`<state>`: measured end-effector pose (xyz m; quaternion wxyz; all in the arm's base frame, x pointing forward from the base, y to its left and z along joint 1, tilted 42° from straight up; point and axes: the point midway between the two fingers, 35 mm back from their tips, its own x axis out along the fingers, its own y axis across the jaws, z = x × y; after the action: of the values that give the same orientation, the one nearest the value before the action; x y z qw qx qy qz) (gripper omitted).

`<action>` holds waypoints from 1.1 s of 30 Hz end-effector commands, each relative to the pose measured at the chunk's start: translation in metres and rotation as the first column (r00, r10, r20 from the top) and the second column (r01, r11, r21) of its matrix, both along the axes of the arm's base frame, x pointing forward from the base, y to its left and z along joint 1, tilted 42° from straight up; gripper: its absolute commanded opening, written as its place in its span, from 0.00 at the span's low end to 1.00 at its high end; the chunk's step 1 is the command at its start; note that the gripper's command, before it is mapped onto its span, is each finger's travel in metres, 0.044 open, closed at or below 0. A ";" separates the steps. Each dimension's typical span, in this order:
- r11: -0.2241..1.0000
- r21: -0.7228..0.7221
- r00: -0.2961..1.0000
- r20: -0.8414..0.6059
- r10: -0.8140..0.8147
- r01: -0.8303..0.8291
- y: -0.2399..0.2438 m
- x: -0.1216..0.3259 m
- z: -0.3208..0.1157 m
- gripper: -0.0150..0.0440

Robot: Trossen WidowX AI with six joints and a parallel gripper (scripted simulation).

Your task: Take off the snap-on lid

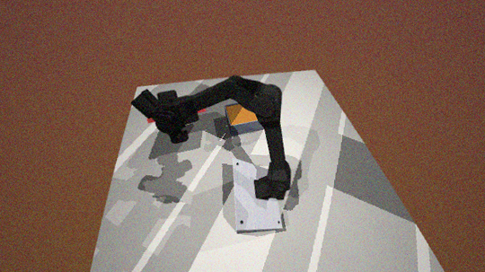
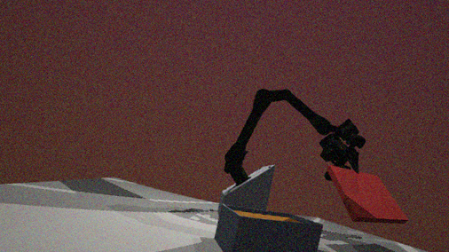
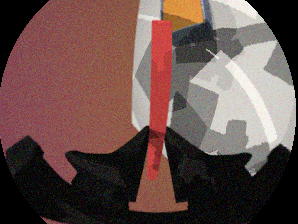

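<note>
The red lid point(image 2: 369, 196) point(image 3: 161, 75) is off the box and in the air, tilted steeply, with its broad face toward the exterior camera. Only small red bits of it show beside the gripper in the top view. My gripper point(image 2: 344, 169) point(image 3: 156, 128) is shut on the lid's upper edge; in the wrist view the lid is seen edge-on between the fingertips. The dark blue storage box point(image 1: 247, 128) point(image 2: 274, 244) point(image 3: 192, 35) stands open and upright on the table, its inside orange. The lid and gripper are to one side of the box, well above the table.
The arm's base is mounted on a pale sloped block point(image 1: 257, 216) point(image 2: 258, 193) behind the box in the exterior view. The arm arches above the box in the top view. The grey-and-white table point(image 1: 361, 252) point(image 2: 57, 234) has an edge near the gripper's side. Patterned shadows cross the tabletop.
</note>
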<state>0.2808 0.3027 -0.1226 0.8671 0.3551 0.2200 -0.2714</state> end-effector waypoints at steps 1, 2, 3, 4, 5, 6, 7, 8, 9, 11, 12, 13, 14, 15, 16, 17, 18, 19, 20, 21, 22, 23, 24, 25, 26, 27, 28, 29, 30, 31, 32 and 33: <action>1.000 0.014 1.000 0.015 0.003 -0.004 0.012 -0.002 -0.002 0.25; 1.000 0.014 1.000 0.015 0.003 -0.004 0.013 -0.002 -0.002 0.25; 1.000 0.014 1.000 0.015 0.003 -0.004 0.013 -0.002 -0.002 0.25; 1.000 0.014 1.000 0.015 0.003 -0.004 0.013 -0.002 -0.002 0.25; 1.000 0.014 1.000 0.015 0.003 -0.004 0.013 -0.002 -0.002 0.25; 1.000 0.014 1.000 0.015 0.003 -0.004 0.013 -0.002 -0.002 0.25; 1.000 0.014 1.000 0.015 0.003 -0.004 0.013 -0.002 -0.002 0.25; 1.000 0.014 1.000 0.015 0.003 -0.004 0.013 -0.002 -0.002 0.25; 1.000 0.014 1.000 0.015 0.003 -0.004 0.013 -0.002 -0.002 0.25; 1.000 0.014 1.000 0.015 0.003 -0.004 0.013 -0.002 -0.003 0.25; 1.000 0.014 1.000 0.015 0.003 -0.004 0.012 -0.002 -0.003 0.25; 1.000 0.014 1.000 0.015 0.003 -0.004 0.012 -0.002 -0.003 0.25; 1.000 0.014 1.000 0.015 0.003 -0.004 0.011 -0.003 -0.004 0.25; 1.000 0.013 1.000 0.015 0.003 -0.004 0.010 -0.003 -0.004 0.25; 1.000 0.013 1.000 0.015 0.003 -0.004 0.009 -0.003 -0.005 0.25; 1.000 0.013 1.000 0.015 0.003 -0.004 0.008 -0.003 -0.006 0.25; 1.000 0.013 1.000 0.015 0.003 -0.004 0.007 -0.003 -0.007 0.25; 1.000 0.013 1.000 0.015 0.003 -0.004 0.006 -0.003 -0.008 0.25; 1.000 0.013 1.000 0.015 0.003 -0.004 0.005 -0.003 -0.009 0.25; 1.000 0.013 1.000 0.015 0.003 -0.004 0.004 -0.004 -0.010 0.25; 1.000 0.013 1.000 0.015 0.003 -0.004 0.003 -0.004 -0.011 0.25; 1.000 0.013 1.000 0.015 0.003 -0.004 0.001 -0.004 -0.012 0.25; 1.000 0.013 1.000 0.015 0.003 -0.004 0.000 -0.004 -0.013 0.25; 1.000 0.013 1.000 0.015 0.003 -0.004 0.000 -0.004 -0.014 0.25; 1.000 0.013 1.000 0.015 0.003 -0.004 -0.001 -0.004 -0.015 0.25; 1.000 0.013 1.000 0.015 0.003 -0.004 -0.001 -0.004 -0.015 0.25; 1.000 0.013 1.000 0.015 0.003 -0.004 -0.002 -0.004 -0.016 0.25; 1.000 0.013 1.000 0.015 0.003 -0.004 -0.002 -0.004 -0.016 0.25; 1.000 0.013 1.000 0.015 0.003 -0.004 -0.003 -0.004 -0.017 0.25; 1.000 0.013 1.000 0.015 0.003 -0.004 -0.003 -0.004 -0.018 0.25; 1.000 0.013 1.000 0.015 0.003 -0.004 -0.004 -0.004 -0.018 0.25; 1.000 0.013 1.000 0.016 0.003 -0.004 -0.005 -0.004 -0.019 0.25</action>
<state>0.2767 0.2995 -0.1401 0.8655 0.3620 0.2187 -0.2683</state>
